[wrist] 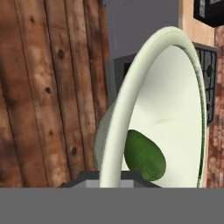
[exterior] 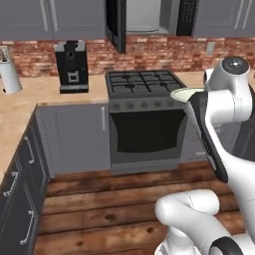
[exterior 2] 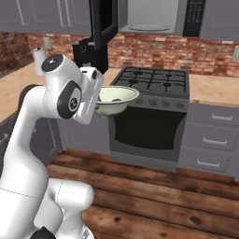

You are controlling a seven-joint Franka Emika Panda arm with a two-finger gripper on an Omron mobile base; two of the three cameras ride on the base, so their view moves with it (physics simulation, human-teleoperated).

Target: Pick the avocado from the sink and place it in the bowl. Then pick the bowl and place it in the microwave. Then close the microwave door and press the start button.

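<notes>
While the arm rose from the lower right of the left base view, the bowl [exterior: 185, 93] showed as a pale rim edge beside the arm's upper link, level with the right front corner of the gas stove [exterior: 142, 84]. Above the stove, the microwave [exterior: 149, 17] stood with its light grey interior exposed, and the microwave door [exterior: 115, 25] hung swung out to the left, edge-on to the camera. A black coffee machine [exterior: 71, 66] sat on the counter [exterior: 30, 94] left of the stove.

Seen from the right base view, the bowl [exterior 2: 114, 99] was held upright in the air at the arm's end, in front of the stove's [exterior 2: 154, 81] left front corner and well above the wooden floor [exterior 2: 154, 196]. The gripper [exterior 2: 97, 103] sat at the bowl's near rim, its fingers hidden behind the hand. The microwave [exterior 2: 149, 18] was open above, its door [exterior 2: 103, 28] swung out to the left.

Along the hand view, the bowl's [wrist: 175, 113] rim ran up from between the finger tips, so the gripper [wrist: 110, 180] was pinching that rim. The avocado [wrist: 144, 155] lay inside the bowl against its wall, close to the gripped edge. Floor planks [wrist: 48, 87] filled the left side.
</notes>
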